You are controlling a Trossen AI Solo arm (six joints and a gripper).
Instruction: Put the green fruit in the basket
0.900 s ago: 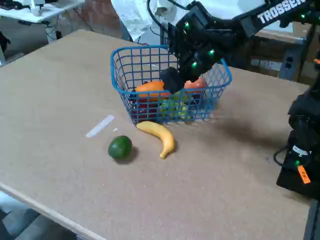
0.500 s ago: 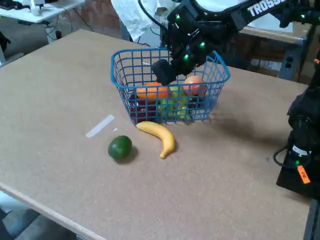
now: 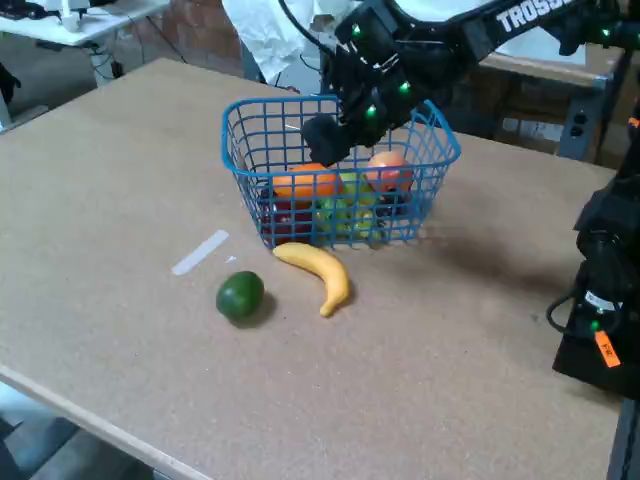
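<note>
Table (image 3: pixel 130 180): flat brown board top, seen from the fixed view.

Green fruit (image 3: pixel 240 296): small, round, dark green, resting on the table in front of the basket, down and to the left of it, clear of its wire wall. Untouched by the arm.

Banana (image 3: pixel 318 272): yellow, curved, lying just right of the green fruit, its upper end close to the basket's front wall.

Basket (image 3: pixel 245 170): blue wire mesh, upright near the table's far side. Inside: an orange fruit, a reddish-orange one, a paler yellow-green one and something dark red (partly hidden by the mesh).

Gripper (image 3: pixel 322 135): black, on the black arm reaching in from upper right, hanging over the basket's interior. The jaws are part open.

White strip (image 3: pixel 200 251): flat on the table, left of the basket.
</note>
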